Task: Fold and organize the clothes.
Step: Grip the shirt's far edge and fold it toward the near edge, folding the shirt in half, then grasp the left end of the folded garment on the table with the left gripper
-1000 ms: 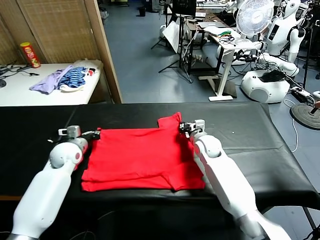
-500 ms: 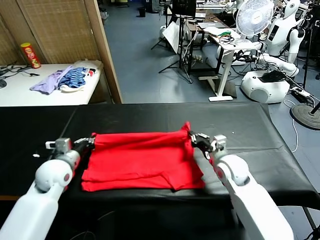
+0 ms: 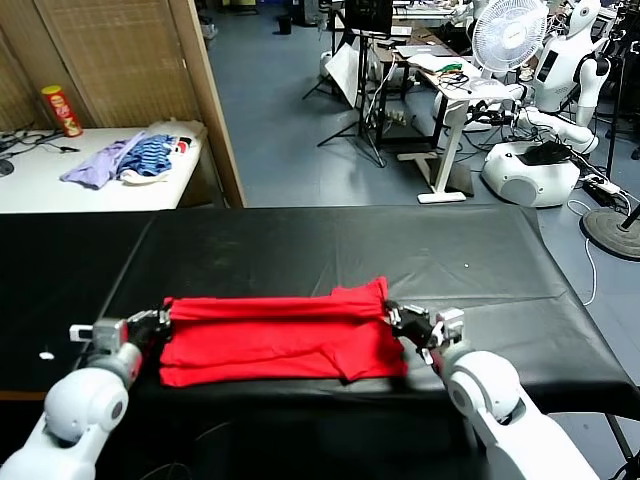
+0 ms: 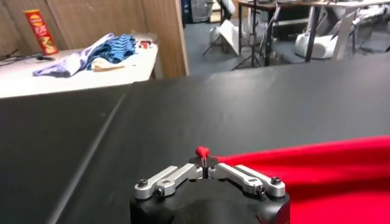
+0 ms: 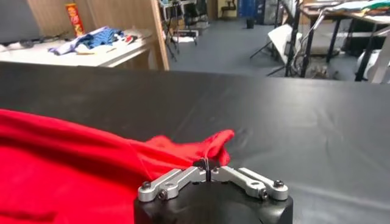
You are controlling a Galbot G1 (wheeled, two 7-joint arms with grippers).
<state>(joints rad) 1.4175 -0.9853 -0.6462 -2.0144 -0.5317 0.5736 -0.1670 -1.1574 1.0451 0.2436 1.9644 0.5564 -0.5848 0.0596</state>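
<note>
Now both your grippers, left gripper [image 3: 158,320] and right gripper [image 3: 392,314], pinching the red T-shirt [image 3: 270,337], have pulled its far edge toward frame bottom; fold nearly complete.

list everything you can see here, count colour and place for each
T-shirt: one, bright red, partly folded near the front edge of the black table, pinched at both far corners
table: one, black, in front of the robot
side table: one, white, far left
lilac garment: one, on the side table
blue-striped garment: one, beside the lilac one
snack can: one, red and yellow, upright on the side table
fan: one, white, far right background
other robot: one, white, far right on the floor
left gripper: one, silver and black, shut on the shirt's left corner
right gripper: one, silver and black, shut on the shirt's right corner
</note>
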